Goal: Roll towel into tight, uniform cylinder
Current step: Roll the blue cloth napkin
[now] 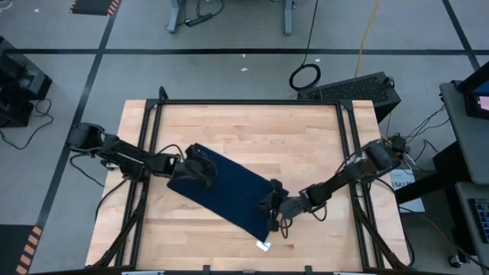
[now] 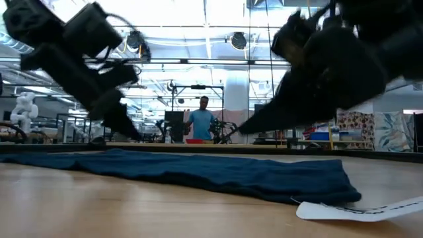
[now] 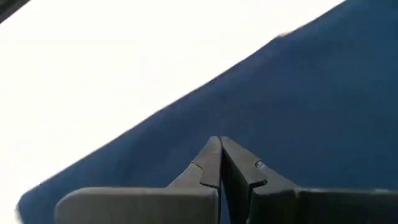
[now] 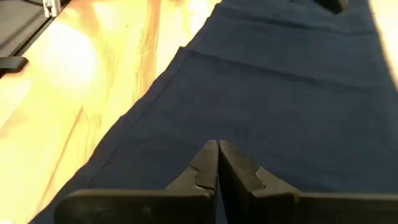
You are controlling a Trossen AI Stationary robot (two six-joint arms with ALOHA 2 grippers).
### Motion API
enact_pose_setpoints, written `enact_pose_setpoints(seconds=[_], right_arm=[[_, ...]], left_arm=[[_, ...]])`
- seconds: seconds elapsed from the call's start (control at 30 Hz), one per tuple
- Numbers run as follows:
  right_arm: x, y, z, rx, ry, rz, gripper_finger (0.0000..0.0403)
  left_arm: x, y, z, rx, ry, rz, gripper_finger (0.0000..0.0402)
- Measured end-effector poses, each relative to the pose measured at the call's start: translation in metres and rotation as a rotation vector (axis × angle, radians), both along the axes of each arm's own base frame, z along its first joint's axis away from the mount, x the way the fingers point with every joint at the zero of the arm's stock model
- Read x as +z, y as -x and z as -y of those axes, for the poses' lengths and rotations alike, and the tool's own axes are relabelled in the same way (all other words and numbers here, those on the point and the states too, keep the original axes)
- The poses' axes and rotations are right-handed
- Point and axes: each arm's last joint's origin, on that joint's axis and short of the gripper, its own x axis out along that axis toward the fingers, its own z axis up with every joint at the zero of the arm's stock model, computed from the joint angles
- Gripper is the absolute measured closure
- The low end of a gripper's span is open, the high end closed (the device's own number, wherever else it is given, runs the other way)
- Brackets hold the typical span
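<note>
The dark navy towel [image 1: 225,191] lies flat on the wooden table, a long folded strip running slantwise from far left to near right. It also shows in the low view [image 2: 198,170]. Its white tag [image 1: 263,246] lies on the wood at the near right corner and shows in the low view [image 2: 357,210]. My left gripper [image 1: 205,173] is shut and hovers over the towel's far left end [image 3: 298,112]. My right gripper [image 1: 272,206] is shut and hovers over the towel's near right end [image 4: 261,106]. In the low view both sets of fingertips stand a little above the cloth.
Bare wood [image 1: 306,145] lies to the far right of the towel and along the near left [image 1: 176,229]. Black frame rails [image 1: 149,153] run along the table's left and right sides. A person [image 2: 202,122] stands far off in the room behind the table.
</note>
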Motion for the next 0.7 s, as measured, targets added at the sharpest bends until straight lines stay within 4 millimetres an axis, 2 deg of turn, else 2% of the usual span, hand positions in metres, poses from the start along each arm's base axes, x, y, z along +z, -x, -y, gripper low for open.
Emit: enact_pose_setpoints(seconds=[0.13,0.3,0.43,0.57,0.7], right_arm=[[0.031,0.013,0.008,0.015,0.08,-0.076,0.0399],[0.053,0.038,0.021,0.016,0.161,-0.242,0.0399],[0.05,0.051,0.025,-0.002,0.183,-0.367,0.0399],[0.044,0.056,0.025,0.002,0.184,-0.434,0.0399],[0.042,0.056,0.025,-0.008,0.168,-0.443,0.0399]], left_arm=[[0.022,-0.019,0.013,-0.105,0.07,0.07,0.0394],[0.028,-0.02,0.037,-0.175,0.206,0.074,0.0394],[0.022,-0.009,0.055,-0.151,0.304,0.003,0.0394],[0.02,-0.001,0.07,-0.149,0.362,-0.018,0.0394],[0.017,0.003,0.073,-0.143,0.367,-0.051,0.0394]])
